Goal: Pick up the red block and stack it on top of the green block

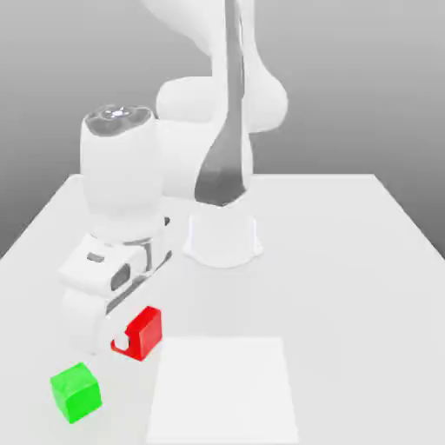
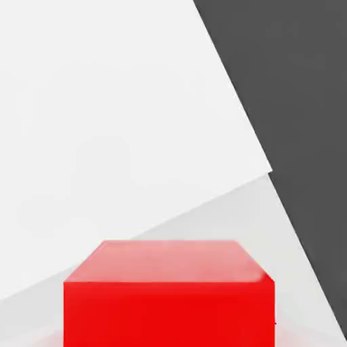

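The small cube-shaped red block (image 1: 143,332) (image 2: 169,298) is a bright, plain matte red with no pattern. The same-sized green block (image 1: 76,392) is a bright, unmarked green. The flat table (image 1: 348,261) is pale grey-white, bearing a lighter white square patch (image 1: 224,391). The glossy robot arm (image 1: 122,191) is white with dark grey trim.

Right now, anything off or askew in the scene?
Nothing stands out. The pincer is shut on the red block, held squarely. The green block sits upright on the table, apart from the red one, toward the exterior view's left.
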Motion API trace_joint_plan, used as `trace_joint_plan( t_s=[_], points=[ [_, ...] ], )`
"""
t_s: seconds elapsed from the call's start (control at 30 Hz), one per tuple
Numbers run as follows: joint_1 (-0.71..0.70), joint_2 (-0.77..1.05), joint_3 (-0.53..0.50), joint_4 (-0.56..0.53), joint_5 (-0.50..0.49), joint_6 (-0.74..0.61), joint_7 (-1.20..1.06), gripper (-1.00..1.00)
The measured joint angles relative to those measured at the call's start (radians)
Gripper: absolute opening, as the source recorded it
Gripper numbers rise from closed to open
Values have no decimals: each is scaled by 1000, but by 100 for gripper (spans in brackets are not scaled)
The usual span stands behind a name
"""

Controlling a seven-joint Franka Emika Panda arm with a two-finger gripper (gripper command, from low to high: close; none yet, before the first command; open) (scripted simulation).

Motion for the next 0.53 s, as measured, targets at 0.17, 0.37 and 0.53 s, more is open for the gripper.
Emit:
trace_joint_plan(
  t_s=[0.17,0.37,0.53],
  points=[
    [-66,33,-21,64,50,-39,-137,-100],
    [-134,167,21,109,185,33,-291,-100],
    [-161,225,56,113,237,82,-330,100]
  ],
)
